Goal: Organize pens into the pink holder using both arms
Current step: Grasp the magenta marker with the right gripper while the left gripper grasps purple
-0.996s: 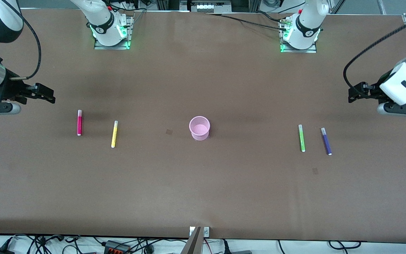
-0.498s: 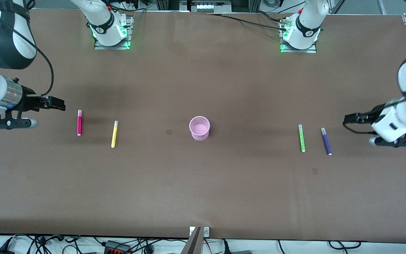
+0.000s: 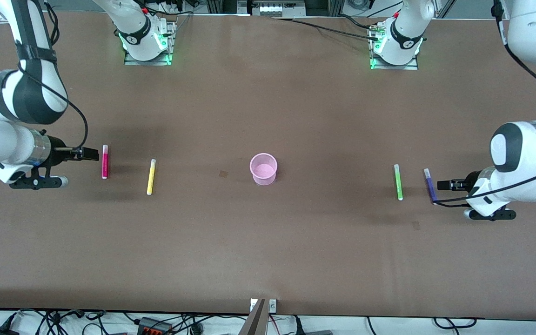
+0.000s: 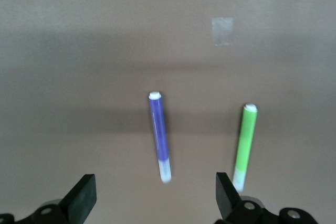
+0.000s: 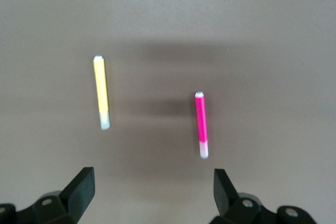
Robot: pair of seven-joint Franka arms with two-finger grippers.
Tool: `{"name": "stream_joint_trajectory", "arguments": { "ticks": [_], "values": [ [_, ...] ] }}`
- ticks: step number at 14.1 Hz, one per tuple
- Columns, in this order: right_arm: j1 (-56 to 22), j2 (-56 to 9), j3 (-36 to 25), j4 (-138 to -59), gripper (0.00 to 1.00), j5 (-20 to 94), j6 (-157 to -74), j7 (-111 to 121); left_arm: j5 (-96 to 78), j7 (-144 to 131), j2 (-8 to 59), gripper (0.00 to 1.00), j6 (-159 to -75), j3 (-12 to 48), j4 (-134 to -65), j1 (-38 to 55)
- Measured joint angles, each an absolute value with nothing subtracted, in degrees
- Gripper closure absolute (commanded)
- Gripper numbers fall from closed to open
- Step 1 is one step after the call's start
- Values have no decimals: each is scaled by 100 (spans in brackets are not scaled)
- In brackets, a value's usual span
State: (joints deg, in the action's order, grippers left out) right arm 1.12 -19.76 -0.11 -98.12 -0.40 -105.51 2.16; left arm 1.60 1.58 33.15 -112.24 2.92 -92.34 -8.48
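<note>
Table: I see bare brown top nearest the camera; every task thing lies in one band across its middle.
Left gripper: my left arm comes in from its end of the table, low over the top. The tips sit just beside the purple pen. In the left wrist view the fingers stand wide apart with nothing between them.
Purple pen: lying flat toward the left arm's end, outermost on that side. In the left wrist view it lies between the spread fingers, not touched.
Green pen: flat, beside the purple pen, on the cup's side of it, the two nearly parallel and apart. It also shows in the left wrist view.
Yellow pen: flat, between the cup and the magenta pen; seen too in the right wrist view.
Cup: pink, upright, mid-table between the two pairs of pens, well apart from all of them. I see no pen in it.
Magenta pen: flat toward the right arm's end, slightly farther than the yellow one. In the right wrist view it lies inside the finger span.
Right gripper: well above the top, tips near the magenta pen. Its fingers are spread and hold nothing.
</note>
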Motion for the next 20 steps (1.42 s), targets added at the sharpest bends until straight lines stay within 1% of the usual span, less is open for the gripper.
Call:
{"name": "stream_joint_trajectory", "arguments": {
  "ticks": [3, 4, 5, 6, 7, 9, 12, 14, 15, 16, 17, 18, 19, 20],
  "values": [
    [184, -2421, -15, -9822, 0, -156, -10938, 219, 159, -27, 3607, 1, -11343, 292, -9228, -934],
    [189, -2559, -15, -9824, 0, -184, -11076, 219, 158, -84, 3696, 5, -11474, 292, -9228, -946],
    [203, -2700, -17, -9829, 0, -204, -11181, 219, 156, -143, 3804, 6, -11661, 297, -9228, -950],
    [235, -2841, -20, -9832, 0, -216, -11227, 219, 156, -216, 3911, 11, -11869, 318, -9229, -947],
    [282, -2980, -24, -9835, 0, -223, -11249, 237, 156, -277, 4009, 18, -12044, 340, -9226, -940],
    [399, -3252, -26, -9835, 0, -230, -11325, 341, 156, -308, 4118, 22, -12160, 349, -9226, -943],
    [452, -3549, -25, -9830, 0, -249, -11637, 436, 155, -332, 4194, 42, -12202, 351, -9226, -953],
    [451, -3618, -24, -9829, 0, -396, -11656, 484, 155, -354, 4215, 45, -12204, 354, -9226, -952],
    [451, -3647, -24, -9829, 5, -471, -11655, 504, 155, -358, 4228, 46, -12207, 354, -9226, -952],
    [452, -3683, -24, -9831, 12, -513, -11653, 543, 155, -360, 4253, 47, -12219, 354, -9226, -952],
    [456, -3729, -25, -9832, 19, -533, -11651, 576, 155, -364, 4281, 50, -12246, 354, -9226, -952],
    [471, -3784, -26, -9833, 22, -545, -11650, 609, 155, -365, 4310, 57, -12274, 354, -9225, -953],
    [493, -3842, -26, -9833, 26, -549, -11651, 638, 155, -364, 4334, 59, -12288, 354, -9224, -956],
    [511, -3884, -26, -9833, 28, -550, -11651, 654, 155, -364, 4334, 64, -12292, 354, -9222, -963]
  ]
}}
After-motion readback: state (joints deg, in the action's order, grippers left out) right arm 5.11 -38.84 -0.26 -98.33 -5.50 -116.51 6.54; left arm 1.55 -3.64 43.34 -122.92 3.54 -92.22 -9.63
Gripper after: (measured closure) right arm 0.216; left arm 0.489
